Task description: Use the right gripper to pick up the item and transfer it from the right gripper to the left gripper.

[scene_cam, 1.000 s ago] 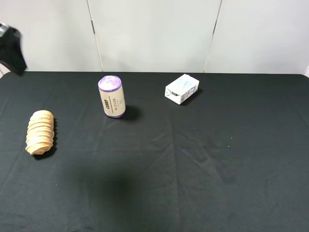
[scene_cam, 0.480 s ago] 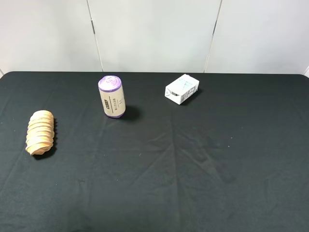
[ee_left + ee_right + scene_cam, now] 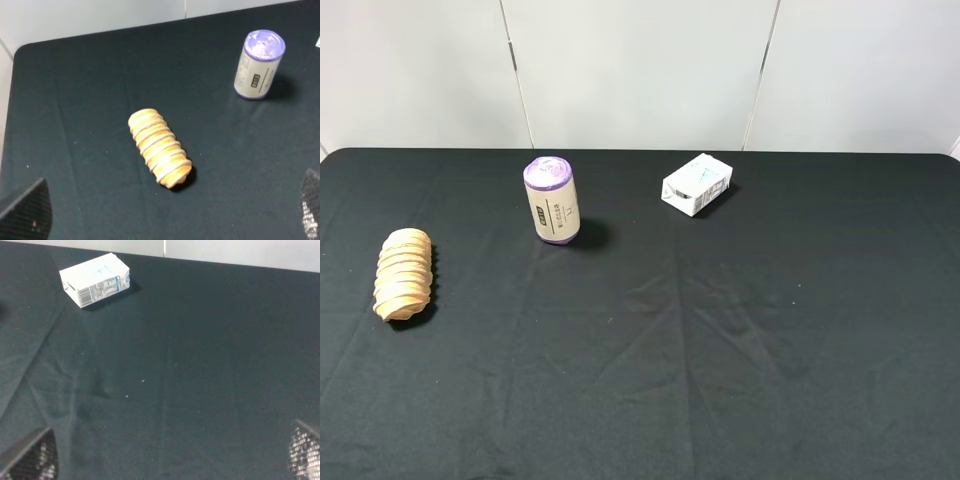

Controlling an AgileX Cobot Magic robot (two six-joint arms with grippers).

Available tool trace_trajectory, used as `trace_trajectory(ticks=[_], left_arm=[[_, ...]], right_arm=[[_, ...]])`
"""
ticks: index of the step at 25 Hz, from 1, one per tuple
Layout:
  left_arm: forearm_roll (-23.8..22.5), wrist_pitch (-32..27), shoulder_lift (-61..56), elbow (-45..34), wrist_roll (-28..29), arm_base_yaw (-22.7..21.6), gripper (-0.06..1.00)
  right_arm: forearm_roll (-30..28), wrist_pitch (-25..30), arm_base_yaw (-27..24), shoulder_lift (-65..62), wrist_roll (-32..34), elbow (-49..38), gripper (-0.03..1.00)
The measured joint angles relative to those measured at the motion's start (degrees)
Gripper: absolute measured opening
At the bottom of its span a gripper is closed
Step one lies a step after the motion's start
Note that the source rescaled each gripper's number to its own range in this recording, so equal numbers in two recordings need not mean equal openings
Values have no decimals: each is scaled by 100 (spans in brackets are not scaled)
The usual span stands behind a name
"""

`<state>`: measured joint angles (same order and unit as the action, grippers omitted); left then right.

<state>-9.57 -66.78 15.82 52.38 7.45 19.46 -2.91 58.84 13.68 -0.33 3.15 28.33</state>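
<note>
Gone from the upper left is the black arm; nothing else has shifted. At left lies the item, ridged, probably light and squashy: clasp it across its middle. Both the left gripper and right gripper gape empty.

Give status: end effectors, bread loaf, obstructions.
Both end effectors open, empty, high above table. Bread loaf untouched, lying far left on the black tablecloth. Purple-capped roll and carton stand apart; nothing blocks the loaf.
</note>
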Motion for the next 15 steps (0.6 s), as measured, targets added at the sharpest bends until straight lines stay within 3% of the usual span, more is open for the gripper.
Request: trace_trajectory(ticks=[7, 15], left_arm=[[7, 0, -1525, -1183, -15, 0, 99], [79, 338, -1612, -1949, -29, 0, 99]], right_arm=[[0, 0, 0, 0, 0, 0, 100], [6, 0, 0, 0, 0, 0, 100]])
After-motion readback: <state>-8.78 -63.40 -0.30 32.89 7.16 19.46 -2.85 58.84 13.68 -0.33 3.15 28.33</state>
